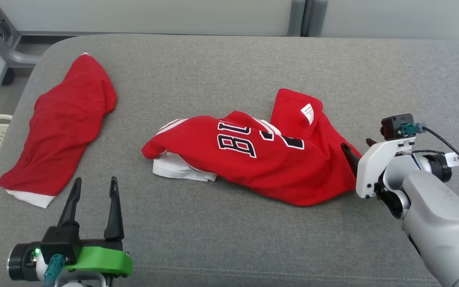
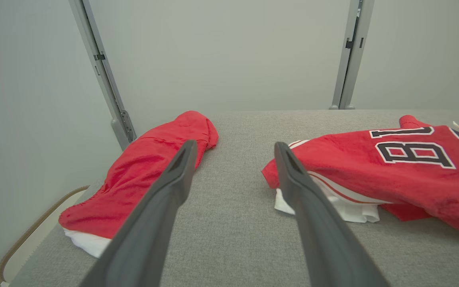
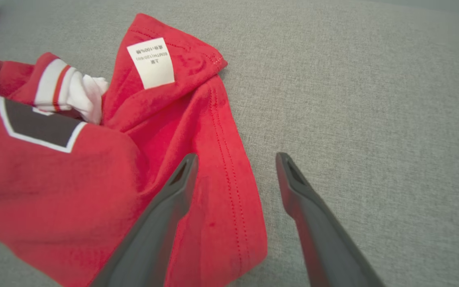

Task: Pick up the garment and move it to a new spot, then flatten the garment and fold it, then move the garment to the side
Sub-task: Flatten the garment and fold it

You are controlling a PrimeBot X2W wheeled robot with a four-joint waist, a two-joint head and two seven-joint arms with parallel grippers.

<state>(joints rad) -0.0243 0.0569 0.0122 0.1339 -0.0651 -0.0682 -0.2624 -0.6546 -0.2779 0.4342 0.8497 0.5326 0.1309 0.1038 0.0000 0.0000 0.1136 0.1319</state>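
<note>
On a grey padded surface, a crumpled red numbered garment is laid ahead and left of the right gripper, whose jaws are spread wide astride its stitched hem, apparently readied for pickup. The left gripper is held spread and empty, well apart.

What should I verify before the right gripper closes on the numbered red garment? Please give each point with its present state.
1. The right gripper is open: ok.
2. The hem of the numbered garment lies between its fingers: ok.
3. These fingers are low enough to catch cloth: cannot tell.
4. The left gripper is open, clear of both garments: ok.
5. The plain red garment lies apart: ok.
6. The numbered garment is flat: not ok, crumpled, flap turned over showing the white label.
</note>
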